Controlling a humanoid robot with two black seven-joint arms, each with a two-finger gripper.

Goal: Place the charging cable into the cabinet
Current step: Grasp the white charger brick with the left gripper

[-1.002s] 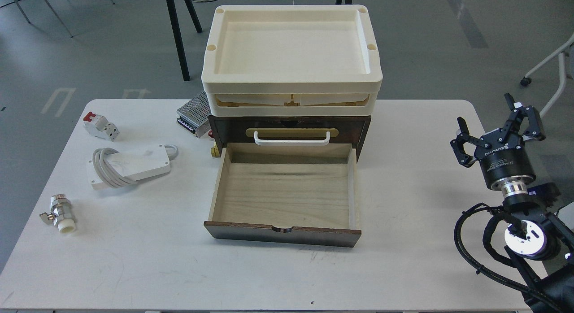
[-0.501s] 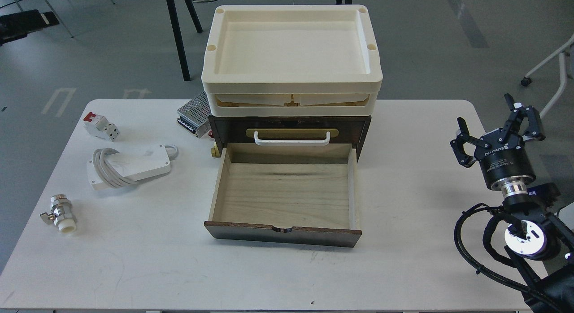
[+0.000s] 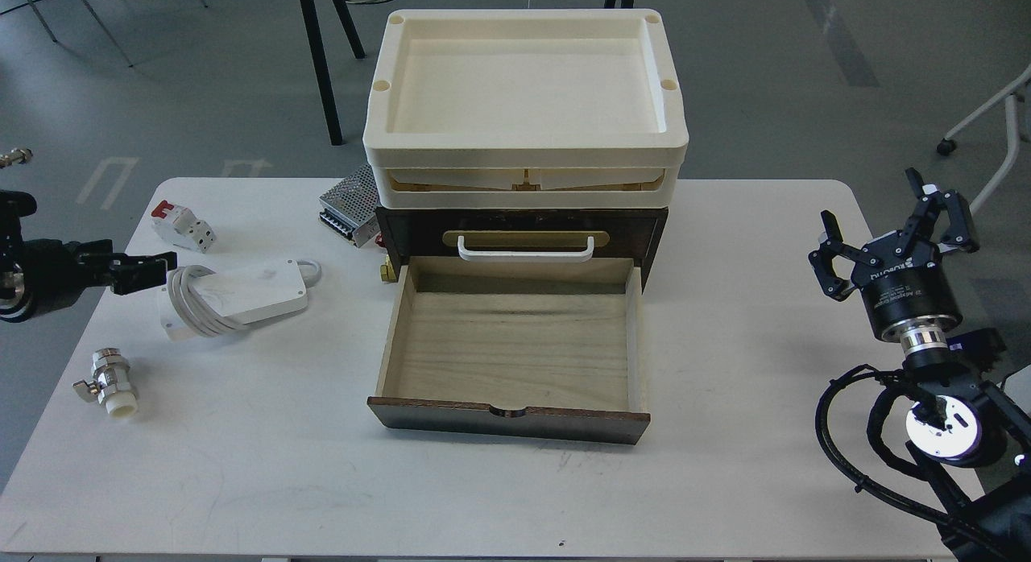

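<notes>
The charging cable (image 3: 242, 292), a flat white adapter with a pale cord coiled around its left end, lies on the white table (image 3: 725, 465) left of the cabinet (image 3: 652, 224). The cabinet's light wood drawer (image 3: 515, 345) is pulled open and empty, and a white handle (image 3: 525, 249) shows above it. My left gripper (image 3: 137, 272) comes in from the left edge. Its dark tip is still well above the table, short of the cord's coiled end, and I cannot tell its fingers apart. My right gripper (image 3: 886, 232) is open and empty at the table's right edge.
Cream trays (image 3: 523, 143) are stacked on the cabinet. A white-and-red circuit breaker (image 3: 181, 226) lies at the back left. A perforated metal power supply (image 3: 348, 201) sits beside the cabinet. A metal valve (image 3: 106, 382) lies at the front left. A small brass fitting (image 3: 388, 270) is at the drawer's left corner.
My left arm has come into view from the left edge and its gripper is coming down toward the cord end of the charging cable. The right arm, the cable and the drawer have not moved.
</notes>
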